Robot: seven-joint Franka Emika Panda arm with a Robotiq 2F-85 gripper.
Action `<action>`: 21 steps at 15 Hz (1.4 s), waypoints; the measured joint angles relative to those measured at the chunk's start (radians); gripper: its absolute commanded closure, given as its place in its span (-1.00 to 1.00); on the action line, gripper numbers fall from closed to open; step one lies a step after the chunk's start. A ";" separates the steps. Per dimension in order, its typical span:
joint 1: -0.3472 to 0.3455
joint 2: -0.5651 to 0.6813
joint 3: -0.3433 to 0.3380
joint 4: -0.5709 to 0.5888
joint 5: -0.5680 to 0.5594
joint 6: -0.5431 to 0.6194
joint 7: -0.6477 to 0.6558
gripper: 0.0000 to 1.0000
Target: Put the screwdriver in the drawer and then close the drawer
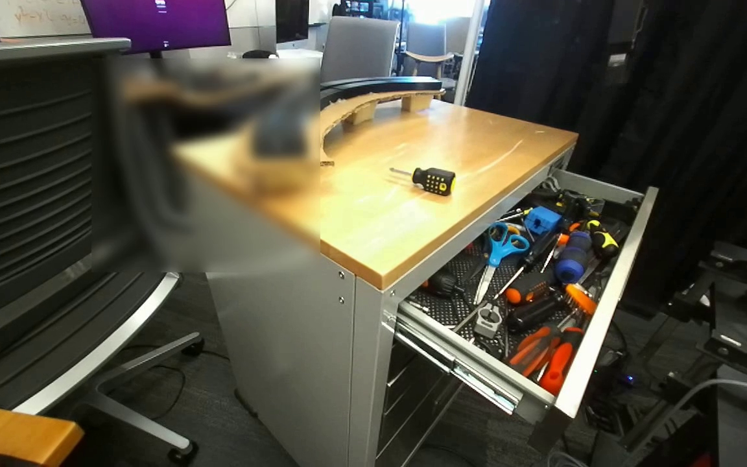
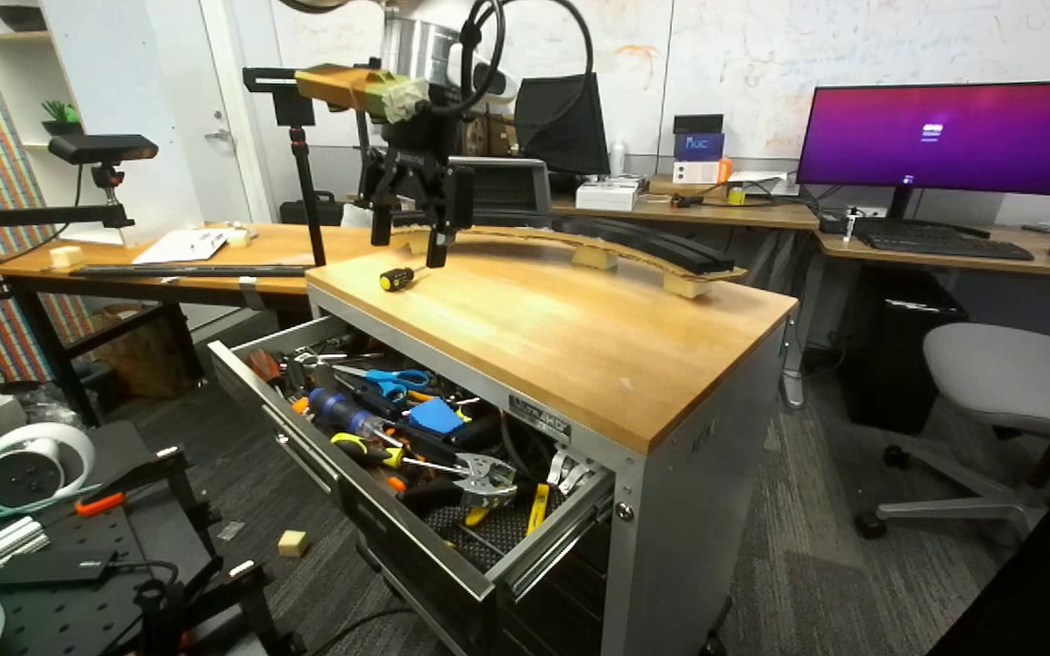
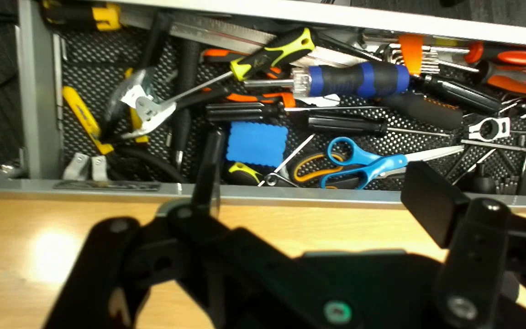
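The screwdriver, stubby and black with yellow marks, lies on the wooden top in both exterior views (image 1: 435, 180) (image 2: 396, 279). It does not show in the wrist view. The drawer stands pulled out in both exterior views (image 1: 607, 311) (image 2: 347, 474) and is full of tools. Its inside also shows in the wrist view, with its side wall (image 3: 44, 137) at the left. My gripper (image 2: 410, 239) is above the open drawer, by the front edge of the wooden top, off to the side of the screwdriver. In the wrist view the gripper (image 3: 317, 183) has its fingers wide apart with nothing between them. It shows only faintly in the exterior view with the blurred patch.
A curved black strip on cardboard and foam blocks (image 2: 593, 258) stands along the back of the wooden top (image 2: 525, 319). Blue scissors (image 3: 372, 164), a blue-handled tool (image 3: 359, 78) and several other tools lie in the drawer. A dark chair (image 1: 30, 194) stands beside the cabinet.
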 measured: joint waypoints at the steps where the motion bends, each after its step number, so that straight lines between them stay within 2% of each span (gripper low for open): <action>1: 0.019 0.049 0.031 0.031 -0.004 0.008 0.016 -1.00; 6: 0.094 0.302 0.144 0.226 -0.011 0.067 0.041 -1.00; 11: 0.139 0.512 0.182 0.421 -0.017 0.068 0.044 -1.00; 15: 0.152 0.573 0.205 0.489 -0.021 0.032 0.035 -1.00; 21: 0.157 0.586 0.253 0.547 -0.006 -0.040 0.028 -1.00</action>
